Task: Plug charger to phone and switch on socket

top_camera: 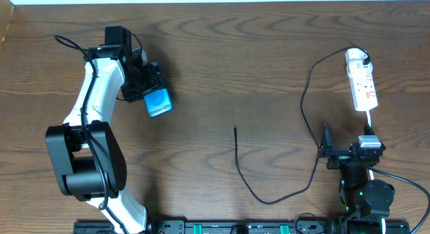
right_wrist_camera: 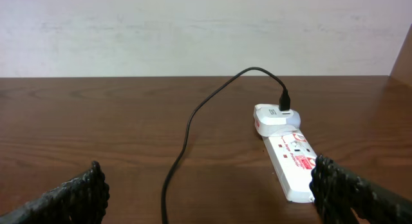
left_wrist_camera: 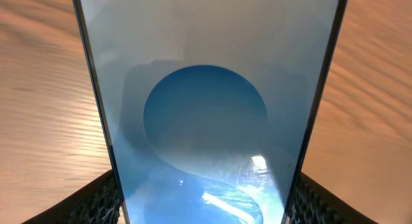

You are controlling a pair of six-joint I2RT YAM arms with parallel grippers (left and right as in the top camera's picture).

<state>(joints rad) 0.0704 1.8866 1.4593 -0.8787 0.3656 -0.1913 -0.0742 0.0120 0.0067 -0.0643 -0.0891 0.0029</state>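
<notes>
**Me:** Left gripper (top_camera: 153, 93) is clamped on the phone (top_camera: 159, 103), gripping its two long edges. The blue screen fills the wrist view. Position is left of centre on the table (top_camera: 222, 46). It is lifted clear of the wood.

**Obs:** And the right one?

**Me:** Right gripper (top_camera: 327, 150) is released, jaws wide with nothing between them. It sits near right, just beside the charger (top_camera: 302, 103).

**Obs:** Where is the tip?

**Me:** Loose on the wood mid-table, well apart from the phone. The other end is plugged into the far end of the socket (top_camera: 363, 83), far right.

**Obs:** Which step?

**Me:** My judgement is the first step, part done. The phone is in hand, the charger is not picked up and nothing is mated. The socket switch comes last.

**Obs:** What does the next move need?

**Me:** The right gripper should take the charger close behind the tip, so the tip does not droop. I then bring the phone toward the middle with its port facing the tip. No view shows the port, so I must check orientation first. With a thin tip and a small opening, alignment looks like the hard part.
</notes>
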